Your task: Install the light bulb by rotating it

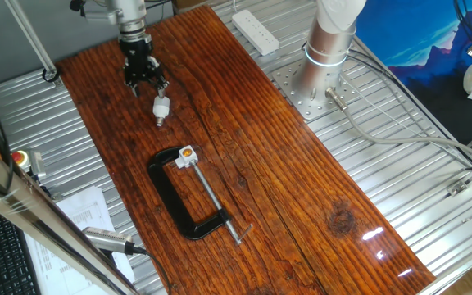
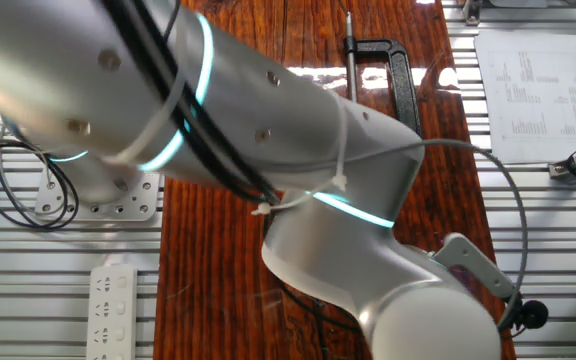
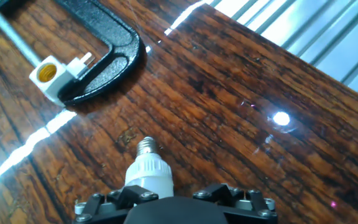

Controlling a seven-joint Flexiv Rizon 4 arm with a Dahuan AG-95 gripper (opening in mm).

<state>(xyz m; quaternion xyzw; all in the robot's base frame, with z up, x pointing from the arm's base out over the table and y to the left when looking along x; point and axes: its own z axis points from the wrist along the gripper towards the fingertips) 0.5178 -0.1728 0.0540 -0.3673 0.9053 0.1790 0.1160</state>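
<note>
The light bulb lies on the wooden table with its silvery screw base toward the clamp. In the hand view the light bulb shows close up, a little left of centre. My gripper hangs just behind it, fingers spread, so it is open; the bulb sits by one finger, not between the two. Only the gripper's black body and finger mounts show at the hand view's bottom edge. The white socket block with orange centre is held in a black C-clamp. In the other fixed view the arm hides bulb and gripper.
The arm's base is bolted to the metal table at the right of the board. A white power strip lies at the back. Papers and a red stop button sit beside the board.
</note>
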